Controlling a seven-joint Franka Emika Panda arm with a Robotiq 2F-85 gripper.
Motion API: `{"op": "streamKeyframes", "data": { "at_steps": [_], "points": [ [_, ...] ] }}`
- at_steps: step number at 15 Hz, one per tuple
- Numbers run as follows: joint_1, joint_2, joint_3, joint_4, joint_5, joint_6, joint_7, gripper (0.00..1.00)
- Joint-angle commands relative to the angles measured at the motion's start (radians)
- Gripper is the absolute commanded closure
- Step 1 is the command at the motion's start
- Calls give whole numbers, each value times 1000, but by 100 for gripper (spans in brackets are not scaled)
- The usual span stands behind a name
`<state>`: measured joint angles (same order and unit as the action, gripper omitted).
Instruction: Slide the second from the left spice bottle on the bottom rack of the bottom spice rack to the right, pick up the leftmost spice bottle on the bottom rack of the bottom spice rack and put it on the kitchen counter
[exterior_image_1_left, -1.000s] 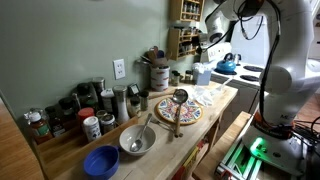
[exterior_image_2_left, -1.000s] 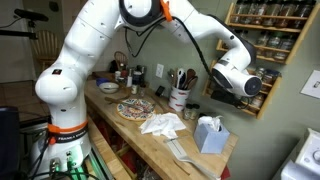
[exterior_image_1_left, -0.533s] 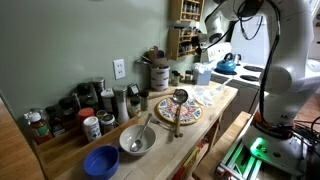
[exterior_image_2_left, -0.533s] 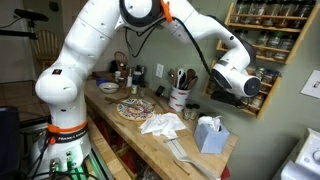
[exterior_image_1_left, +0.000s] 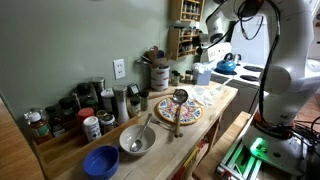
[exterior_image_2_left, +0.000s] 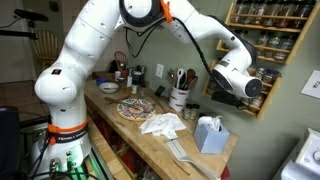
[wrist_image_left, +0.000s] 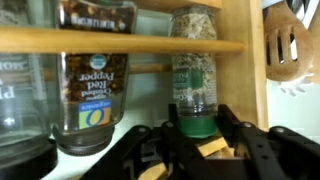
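The wrist view is upside down. The bottom spice rack (exterior_image_1_left: 183, 40) (exterior_image_2_left: 262, 50) hangs on the wall above the kitchen counter (exterior_image_1_left: 215, 105) (exterior_image_2_left: 150, 135). My gripper (wrist_image_left: 195, 122) reaches into the rack's bottom rack. Its two fingers press on both sides of the green cap of the end spice bottle (wrist_image_left: 194, 70), which stands next to the rack's side wall (wrist_image_left: 255, 70). A red pepper jar (wrist_image_left: 95, 85) stands beside it with a gap between. A wooden rail (wrist_image_left: 140, 42) crosses in front of the jars. In both exterior views the fingertips are hidden at the rack.
On the counter are a decorated plate with a ladle (exterior_image_1_left: 178, 110), a white bowl with a spoon (exterior_image_1_left: 137, 140), a blue bowl (exterior_image_1_left: 100, 162), several jars (exterior_image_1_left: 70, 115), a utensil crock (exterior_image_2_left: 180, 98), a white cloth (exterior_image_2_left: 162, 124) and a tissue box (exterior_image_2_left: 210, 133). A blue kettle (exterior_image_1_left: 226, 65) stands on the stove.
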<state>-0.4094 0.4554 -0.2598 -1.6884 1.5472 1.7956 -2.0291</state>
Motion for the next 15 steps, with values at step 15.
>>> {"op": "streamKeyframes", "data": {
  "at_steps": [15],
  "points": [
    [-63, 14, -38, -34, -11, -110, -78, 81]
  ]
}}
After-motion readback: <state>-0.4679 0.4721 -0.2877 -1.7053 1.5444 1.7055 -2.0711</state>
